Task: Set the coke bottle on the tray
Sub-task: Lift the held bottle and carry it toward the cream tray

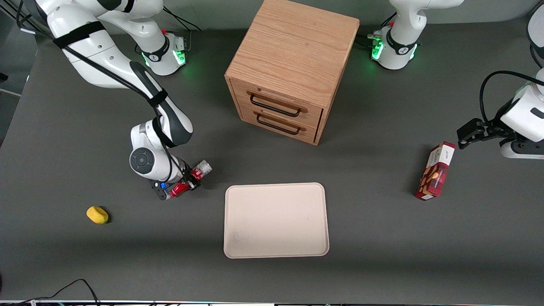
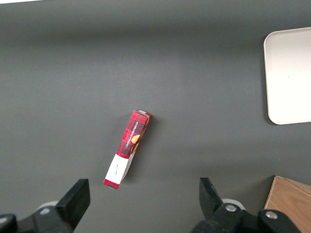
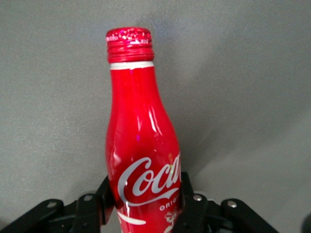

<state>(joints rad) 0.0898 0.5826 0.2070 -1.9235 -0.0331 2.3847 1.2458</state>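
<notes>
The coke bottle [image 1: 199,172] is a slim red bottle with white script. It lies tilted across my right gripper [image 1: 190,180], just off the tray's corner farthest from the front camera, toward the working arm's end. In the right wrist view the bottle [image 3: 141,131] fills the middle, red cap pointing away, and the gripper [image 3: 144,199] has a black finger pressed on each side of its body, shut on it. Grey table shows under the bottle. The beige tray [image 1: 276,221] lies flat and bare; its edge also shows in the left wrist view [image 2: 291,73].
A wooden two-drawer cabinet [image 1: 293,63] stands farther from the front camera than the tray. A red snack box [image 1: 435,172] lies toward the parked arm's end, also in the left wrist view [image 2: 129,150]. A small yellow object [image 1: 97,214] lies toward the working arm's end.
</notes>
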